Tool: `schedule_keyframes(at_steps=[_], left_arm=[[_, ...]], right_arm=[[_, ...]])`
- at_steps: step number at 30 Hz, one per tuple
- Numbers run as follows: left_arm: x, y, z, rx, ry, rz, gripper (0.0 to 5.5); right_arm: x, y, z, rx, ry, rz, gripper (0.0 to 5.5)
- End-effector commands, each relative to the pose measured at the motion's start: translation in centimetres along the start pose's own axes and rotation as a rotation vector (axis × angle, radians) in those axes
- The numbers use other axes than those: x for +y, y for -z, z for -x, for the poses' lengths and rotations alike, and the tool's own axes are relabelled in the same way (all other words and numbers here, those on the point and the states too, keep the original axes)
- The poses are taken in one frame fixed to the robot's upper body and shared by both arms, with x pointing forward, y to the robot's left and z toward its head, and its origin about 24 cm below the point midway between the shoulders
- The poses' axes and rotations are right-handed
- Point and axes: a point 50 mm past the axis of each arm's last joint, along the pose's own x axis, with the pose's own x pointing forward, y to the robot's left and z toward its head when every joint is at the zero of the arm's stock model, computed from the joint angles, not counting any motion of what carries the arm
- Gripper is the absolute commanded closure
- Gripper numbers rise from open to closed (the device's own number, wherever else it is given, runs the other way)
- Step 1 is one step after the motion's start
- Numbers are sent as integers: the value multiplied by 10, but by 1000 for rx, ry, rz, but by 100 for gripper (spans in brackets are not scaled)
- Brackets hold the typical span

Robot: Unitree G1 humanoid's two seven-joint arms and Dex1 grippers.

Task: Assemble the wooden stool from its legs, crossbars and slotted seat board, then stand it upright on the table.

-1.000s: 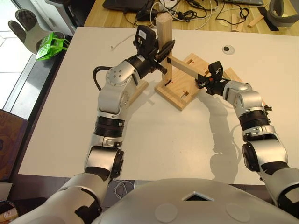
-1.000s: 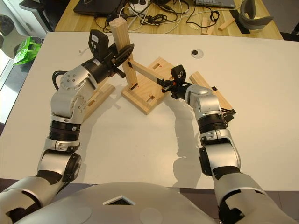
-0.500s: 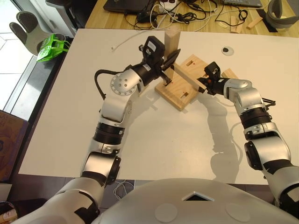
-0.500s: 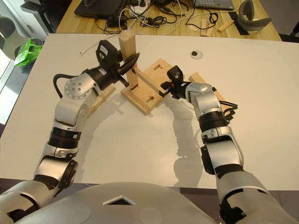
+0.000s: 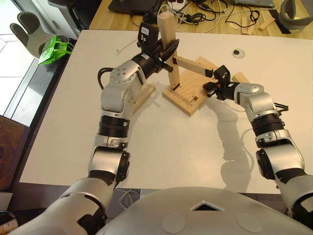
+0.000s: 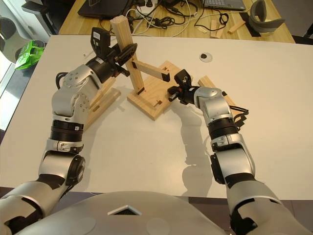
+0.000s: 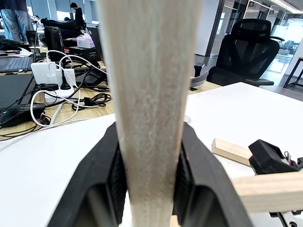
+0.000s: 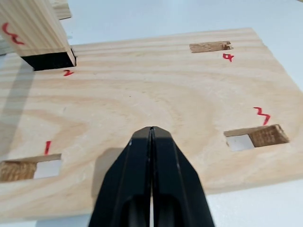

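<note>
The slotted seat board (image 5: 188,98) lies flat on the white table. A wooden leg (image 5: 169,46) stands upright with its lower end on the board's left corner. My left gripper (image 5: 171,49) is shut on the leg high up, and its fingers (image 7: 106,175) press both sides. A crossbar (image 5: 193,66) with a black tip (image 8: 47,60) juts from the leg toward the right and hangs free above the board. My right gripper (image 5: 206,89) is shut on nothing, with its fingertips (image 8: 151,132) low over the board between the numbered slots.
One loose wooden part (image 5: 144,93) lies under my left forearm and another (image 5: 240,77) lies behind my right gripper. A black round grommet (image 5: 238,51) sits at the back of the table. A desk with cables (image 5: 195,14) borders the far edge.
My left arm swung the leg back to the left and up. The crossbar's free end rose away from my right gripper, which stayed by the board's right edge.
</note>
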Motion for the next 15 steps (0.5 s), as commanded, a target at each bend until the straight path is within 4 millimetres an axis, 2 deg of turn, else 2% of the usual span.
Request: schedule_keyframes(at_steps=[1,5,8,10,15], left_arm=[[-18,82,28,355,-1,-46,447],[-26,82,34,338,-28,-102,447],[-13,90,38,330,-155,-57,447],[-5,88,42,278,-214,-35,447],[-19,88,49,143,-170,-46,447]], right_arm=[[7,34,-2,131,-21,-56,550],[8,32,-2,127,-22,-57,550],[8,33,-2,124,-22,-59,550],[8,32,-2,123,-24,-55,550],[6,33,0,127,-21,-54,550]])
